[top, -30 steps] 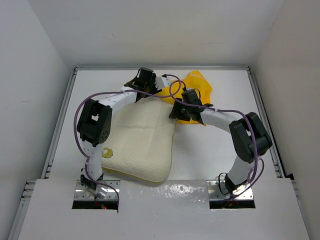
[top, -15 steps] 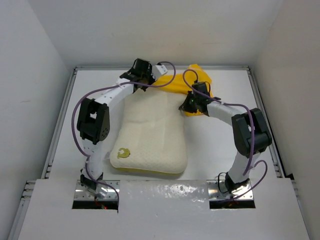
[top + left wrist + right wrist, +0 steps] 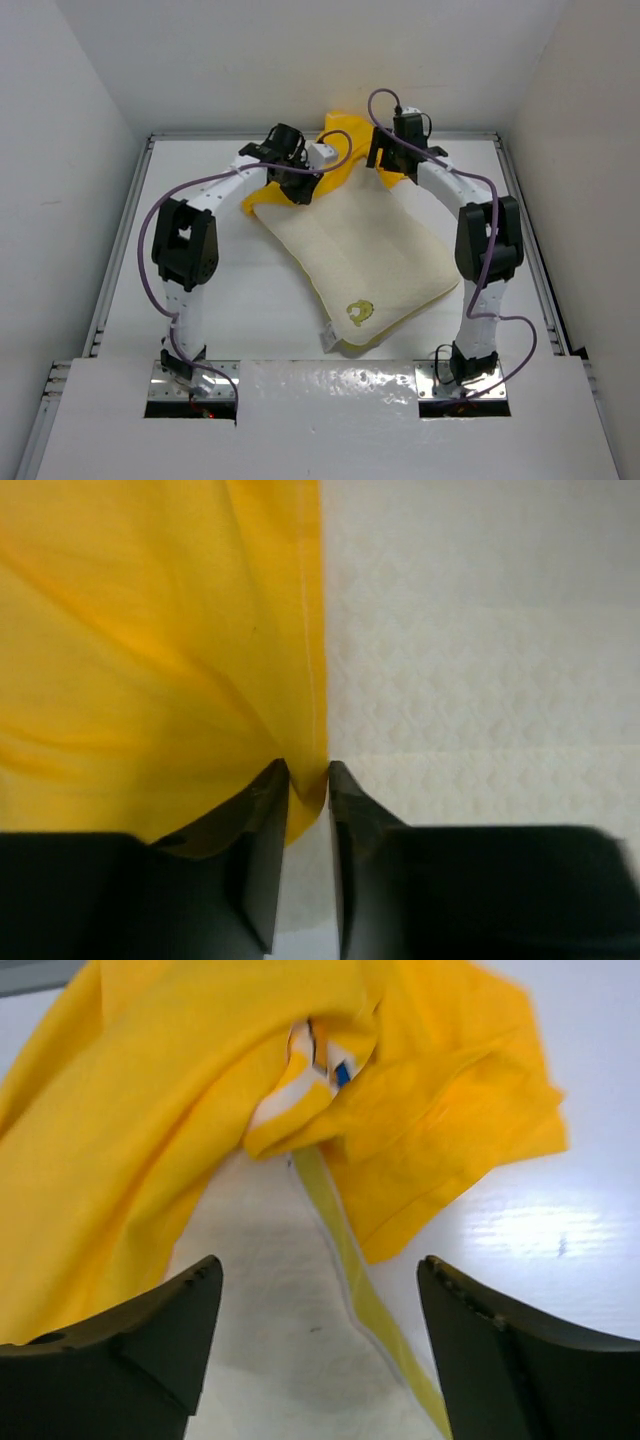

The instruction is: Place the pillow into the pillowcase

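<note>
The pillow (image 3: pixel 365 255) lay slantwise, soft and bulky, with the case (image 3: pixel 338 125) bunched thin and floppy over its far end. The left gripper (image 3: pixel 306 780) pinched the case hem at the pillow's edge. The right gripper (image 3: pixel 318 1268) gaped wide and empty above the pillow's far corner, where the loose hem looked the spot to grab.

White table (image 3: pixel 262 305), pillow (image 3: pixel 360 250) lying diagonally, pillowcase (image 3: pixel 336 125) seemingly bunched over far end
</note>
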You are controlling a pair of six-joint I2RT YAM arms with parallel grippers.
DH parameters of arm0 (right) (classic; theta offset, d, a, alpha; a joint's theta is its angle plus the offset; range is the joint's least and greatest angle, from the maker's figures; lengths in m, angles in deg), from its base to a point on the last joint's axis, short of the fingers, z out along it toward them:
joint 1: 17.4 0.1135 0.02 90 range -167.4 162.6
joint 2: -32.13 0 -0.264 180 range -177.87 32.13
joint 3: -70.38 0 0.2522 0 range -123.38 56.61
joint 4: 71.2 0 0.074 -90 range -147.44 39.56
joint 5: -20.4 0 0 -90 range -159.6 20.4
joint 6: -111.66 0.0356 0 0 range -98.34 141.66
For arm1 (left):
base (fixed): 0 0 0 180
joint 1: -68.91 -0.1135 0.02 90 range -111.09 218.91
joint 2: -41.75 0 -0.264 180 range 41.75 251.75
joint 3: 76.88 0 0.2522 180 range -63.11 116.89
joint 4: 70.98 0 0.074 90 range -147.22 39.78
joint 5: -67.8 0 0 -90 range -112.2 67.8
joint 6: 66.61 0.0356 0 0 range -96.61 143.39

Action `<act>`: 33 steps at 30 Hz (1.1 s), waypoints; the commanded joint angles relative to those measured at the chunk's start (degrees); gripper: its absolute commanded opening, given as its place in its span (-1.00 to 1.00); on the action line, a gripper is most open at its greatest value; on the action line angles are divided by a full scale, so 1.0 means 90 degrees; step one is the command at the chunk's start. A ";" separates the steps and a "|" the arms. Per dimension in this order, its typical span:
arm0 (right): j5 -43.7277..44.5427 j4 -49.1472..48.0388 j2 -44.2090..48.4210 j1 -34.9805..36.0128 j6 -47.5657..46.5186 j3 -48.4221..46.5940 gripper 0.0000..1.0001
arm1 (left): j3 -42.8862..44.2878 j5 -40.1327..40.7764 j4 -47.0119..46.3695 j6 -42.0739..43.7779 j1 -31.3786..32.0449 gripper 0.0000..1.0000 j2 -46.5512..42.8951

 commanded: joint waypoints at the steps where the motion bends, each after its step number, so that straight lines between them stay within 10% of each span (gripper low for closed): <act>1: 0.0266 -0.0187 0.0276 -0.0098 -0.0867 -0.0481 0.62 | 0.0351 -0.0660 0.0413 -0.0124 0.0145 -0.53 -0.0459; 7: -0.0151 -0.0187 0.1377 -0.0049 -0.1317 0.0237 0.66 | 0.1005 0.0013 0.0510 -0.0807 -0.0889 0.60 -0.0722; 12: -0.0185 -0.0070 0.2141 0.0613 -0.1736 0.1361 -0.51 | -0.0287 0.1176 0.0267 -0.0359 -0.1495 0.38 -0.1698; 14: 0.0234 -0.0148 0.2308 0.1306 -0.2098 0.1578 -0.34 | -0.0837 0.1050 0.0052 -0.0397 -0.1681 -0.25 -0.2138; 16: 0.0256 -0.0255 0.2328 0.1813 -0.1964 0.1696 0.16 | -0.1375 0.0933 -0.0016 -0.0553 -0.1993 -0.45 -0.2237; 23: 0.0314 -0.0422 0.1627 0.3046 -0.2030 0.1267 0.61 | -0.2469 0.0650 -0.0913 -0.1537 -0.2355 0.19 -0.1447; 33: 0.0256 -0.0665 0.0932 0.3447 -0.1679 0.1002 0.65 | -0.2754 0.0523 -0.2369 -0.1882 -0.2287 -0.03 -0.0606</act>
